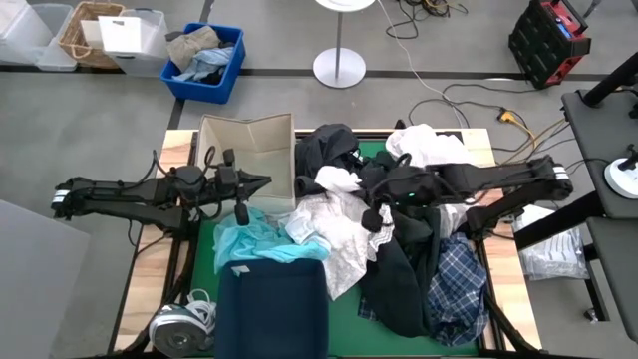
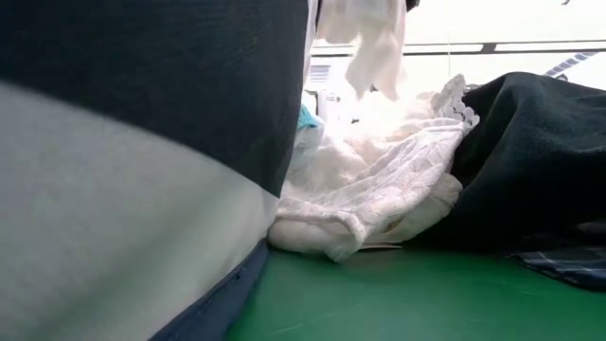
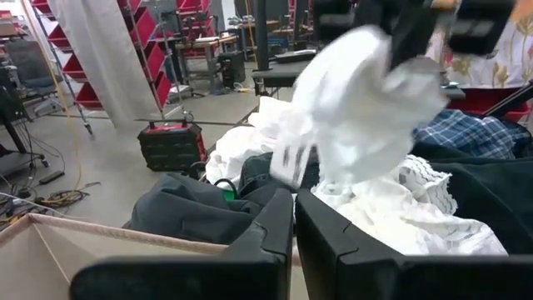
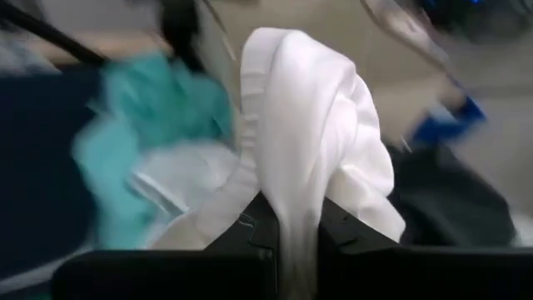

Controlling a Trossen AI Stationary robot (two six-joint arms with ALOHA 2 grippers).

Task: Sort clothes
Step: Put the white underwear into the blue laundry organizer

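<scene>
Risk, nearest first: a white garment [image 4: 312, 142] is pinched between the closed fingers of the right gripper [image 1: 351, 183] and hangs above the pile. Only a narrow fold is seen in the jaws, so it could slip free and drop back onto the heap. It is also judged that the hanging tail could snag the white lace piece [image 2: 379, 180] below and drag it along.

Left gripper [image 1: 261, 182]: fingers pressed together on nothing, held at the rim of the beige fabric box [image 1: 246, 150]. A collision is thought possible if the right arm swings its load toward that box while the left stays there.

Clothes remaining: light teal garment [image 1: 249, 239] beside a navy fabric bin; black garments [image 1: 399, 269] and a plaid shirt [image 1: 457, 284] on the right side; more white cloth [image 1: 429, 145] at the far edge.

Surface: green mat [image 2: 398, 298] on a wooden table [image 1: 503, 259]; a small white-and-grey object at the near left corner, not identified.

Room: grey floor, blue bin [image 1: 204, 60] with a cloth bundle, wicker basket [image 1: 88, 30], clear plastic tubs, lamp base [image 1: 339, 68], red-and-black case [image 1: 553, 38], loose cables.
</scene>
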